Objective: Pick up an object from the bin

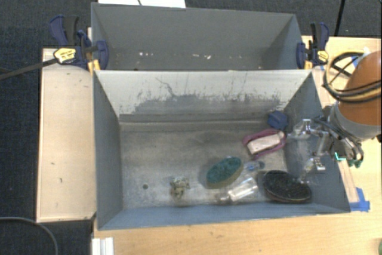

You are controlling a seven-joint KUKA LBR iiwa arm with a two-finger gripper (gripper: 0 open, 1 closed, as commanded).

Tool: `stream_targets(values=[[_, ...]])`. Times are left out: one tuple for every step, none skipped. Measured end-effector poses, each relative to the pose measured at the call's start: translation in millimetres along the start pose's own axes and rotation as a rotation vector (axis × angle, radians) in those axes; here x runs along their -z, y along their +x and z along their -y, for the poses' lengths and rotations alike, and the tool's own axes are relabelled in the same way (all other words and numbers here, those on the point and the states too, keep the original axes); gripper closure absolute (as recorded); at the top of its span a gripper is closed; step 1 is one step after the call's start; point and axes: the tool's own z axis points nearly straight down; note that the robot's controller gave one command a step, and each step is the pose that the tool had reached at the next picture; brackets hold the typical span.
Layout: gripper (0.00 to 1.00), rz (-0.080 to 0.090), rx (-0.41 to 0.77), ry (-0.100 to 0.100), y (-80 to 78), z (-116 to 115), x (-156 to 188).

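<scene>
Several small things lay toward the near right of the grey metal bin (pixel 107 146) as we looked down on it: a flat black round disc (pixel 287 186), a clear plastic bottle (pixel 242 189) on its side, a green round pad (pixel 224 171), a pink-and-white oblong pack (pixel 264 142), a small blue lump (pixel 277 120) and, well apart to the left, a little brownish-green scrap (pixel 178 187). The arm's two-finger metal gripper (pixel 310 149) hung by the bin's right wall, just right of the pink-and-white oblong pack and just beyond the flat black round disc. We could not tell whether it stood open or closed.
</scene>
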Motion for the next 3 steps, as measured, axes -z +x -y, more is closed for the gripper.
stream_targets(values=[[0.0,0.019,0.131,0.004,17.5,-47.4,-97.2],[1.0,0.027,0.136,0.005,15.6,-46.6,-94.7],[1.0,0.015,0.08,0.002,10.3,-59.9,82.1]])
